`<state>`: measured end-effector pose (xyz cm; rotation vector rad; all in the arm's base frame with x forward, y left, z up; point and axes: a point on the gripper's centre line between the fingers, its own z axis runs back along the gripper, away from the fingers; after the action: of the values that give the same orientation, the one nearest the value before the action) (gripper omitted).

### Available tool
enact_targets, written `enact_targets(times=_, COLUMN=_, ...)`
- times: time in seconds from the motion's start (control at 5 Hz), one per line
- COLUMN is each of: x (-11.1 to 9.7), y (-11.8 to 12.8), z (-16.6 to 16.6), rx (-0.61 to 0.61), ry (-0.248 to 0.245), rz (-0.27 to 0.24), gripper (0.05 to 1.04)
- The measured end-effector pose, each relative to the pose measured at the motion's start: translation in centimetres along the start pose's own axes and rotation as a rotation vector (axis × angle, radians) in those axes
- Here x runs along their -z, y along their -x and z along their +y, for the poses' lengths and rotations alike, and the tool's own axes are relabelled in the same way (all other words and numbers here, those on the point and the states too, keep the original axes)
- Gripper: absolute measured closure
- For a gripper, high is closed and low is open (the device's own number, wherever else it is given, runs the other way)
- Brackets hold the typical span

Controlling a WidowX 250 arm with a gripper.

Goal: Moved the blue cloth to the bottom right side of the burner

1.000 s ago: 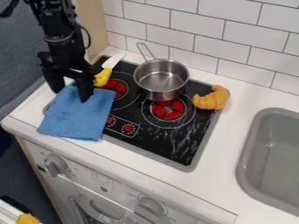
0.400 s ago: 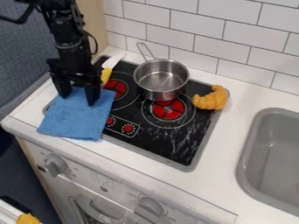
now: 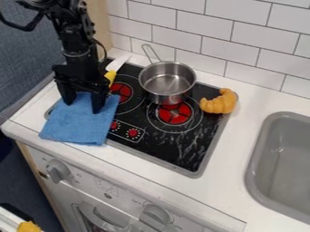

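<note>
My gripper (image 3: 83, 107) hangs at the upper part of the blue cloth (image 3: 79, 124), its two fingers apart with cloth visible between them and their tips at its surface. The cloth lies flat over the left front corner of the black burner top (image 3: 176, 152) and the white counter beside it. Two red burner rings and two red knobs show to the right of the cloth.
A metal pot (image 3: 167, 81) stands at the back of the stove, with a croissant (image 3: 219, 101) at the right edge. A yellow-handled knife (image 3: 117, 63) lies behind my gripper. The grey sink (image 3: 284, 167) is at the right.
The gripper has moved slightly right and down in the view, over the cloth. Its fingers stand as far apart as before. The cloth has hardly moved.
</note>
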<state>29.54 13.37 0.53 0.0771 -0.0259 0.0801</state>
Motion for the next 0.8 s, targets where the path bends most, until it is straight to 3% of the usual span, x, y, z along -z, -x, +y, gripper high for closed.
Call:
enact_targets(times=0.2, x=-0.2, y=-0.1, z=-1.8, rx=0.007, ry=0.016, rz=-0.018, gripper=0.083)
enact_targets(times=0.6, x=-1.4, y=-0.1, z=-13.2, rx=0.261, ry=0.063, rz=-0.028, gripper=0.084)
enact_targets(times=0.8, x=-1.9, y=0.8, z=-18.0, rx=0.310, ry=0.080, rz=-0.029, gripper=0.084)
